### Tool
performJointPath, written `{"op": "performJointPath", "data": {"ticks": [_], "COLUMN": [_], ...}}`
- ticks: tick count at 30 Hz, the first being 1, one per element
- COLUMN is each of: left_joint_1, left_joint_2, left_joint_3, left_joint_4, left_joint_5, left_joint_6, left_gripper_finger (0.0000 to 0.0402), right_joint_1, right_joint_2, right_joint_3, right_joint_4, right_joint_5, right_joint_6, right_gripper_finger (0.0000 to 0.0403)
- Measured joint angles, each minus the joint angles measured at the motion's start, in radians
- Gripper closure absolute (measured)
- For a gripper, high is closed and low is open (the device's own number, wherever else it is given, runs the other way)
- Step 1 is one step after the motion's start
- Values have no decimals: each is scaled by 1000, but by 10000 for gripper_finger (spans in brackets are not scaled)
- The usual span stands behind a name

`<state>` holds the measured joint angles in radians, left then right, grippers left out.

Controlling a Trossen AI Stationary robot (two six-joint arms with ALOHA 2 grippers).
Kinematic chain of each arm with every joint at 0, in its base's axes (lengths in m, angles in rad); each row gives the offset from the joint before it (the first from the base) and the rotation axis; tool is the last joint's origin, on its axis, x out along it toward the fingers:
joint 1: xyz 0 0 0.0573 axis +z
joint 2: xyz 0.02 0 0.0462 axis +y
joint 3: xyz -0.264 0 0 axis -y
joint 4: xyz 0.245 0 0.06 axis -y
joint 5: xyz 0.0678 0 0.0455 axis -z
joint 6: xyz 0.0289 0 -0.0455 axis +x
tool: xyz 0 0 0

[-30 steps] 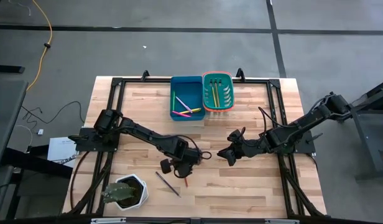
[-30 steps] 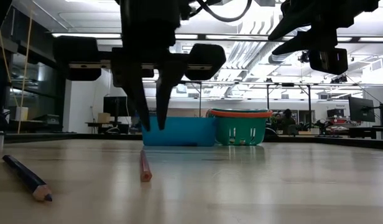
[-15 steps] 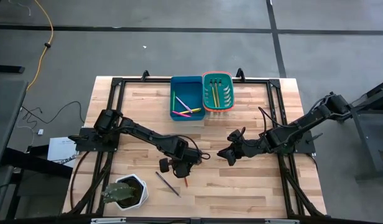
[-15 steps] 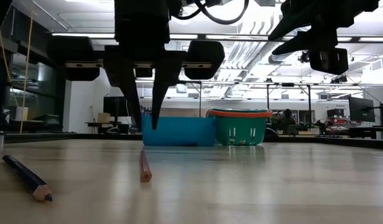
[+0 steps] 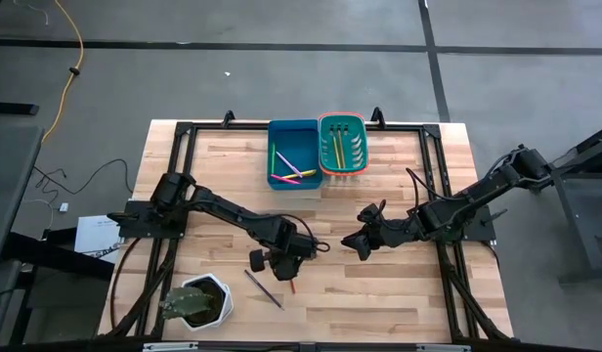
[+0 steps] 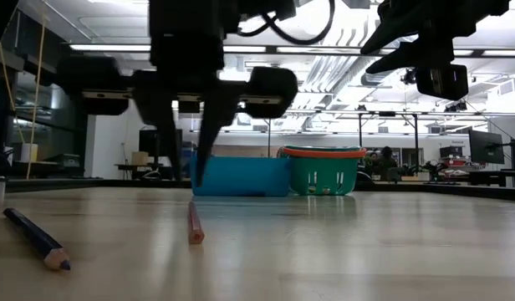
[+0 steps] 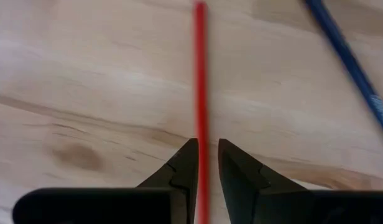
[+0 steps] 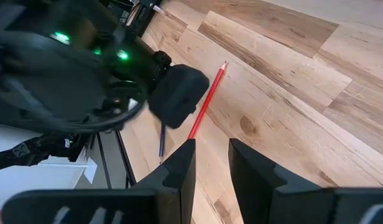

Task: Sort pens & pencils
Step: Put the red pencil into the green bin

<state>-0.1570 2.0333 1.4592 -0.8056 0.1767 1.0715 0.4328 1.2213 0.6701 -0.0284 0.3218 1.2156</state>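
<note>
A red pencil lies flat on the wooden table, also in the low view and the left wrist view. A dark purple pencil lies to its left. My left gripper points down just above the red pencil's far part. It is open by a narrow gap, with one finger on either side of the pencil's line. My right gripper hovers open and empty to the right. More coloured sticks lie in the two bins.
A blue bin and a green basket with an orange rim stand side by side at the table's far edge. A white pot with a plant stands at the near left. Bare wood lies between the arms.
My left gripper has sunk a little toward the red pencil and drifted slightly toward the table's left edge. Both pencils lie where they were.
</note>
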Motion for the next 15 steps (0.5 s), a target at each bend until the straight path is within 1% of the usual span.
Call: {"op": "performJointPath", "data": {"ticks": [3,6,15], "left_joint_1": [0,0,0], "left_joint_2": [8,15,13], "left_joint_3": [3,-1,1], "left_joint_4": [11,-12,-2], "left_joint_5": [12,10,8], "left_joint_6": [-2,-2,-5], "left_gripper_finger": [350,350,350], "right_joint_1": [0,0,0], "right_joint_2": [0,0,0], "right_joint_3": [0,0,0], "right_joint_4": [2,2,0], "right_joint_5": [0,0,-8], "right_joint_6": [0,0,-2], "right_gripper_finger": [316,316,316]}}
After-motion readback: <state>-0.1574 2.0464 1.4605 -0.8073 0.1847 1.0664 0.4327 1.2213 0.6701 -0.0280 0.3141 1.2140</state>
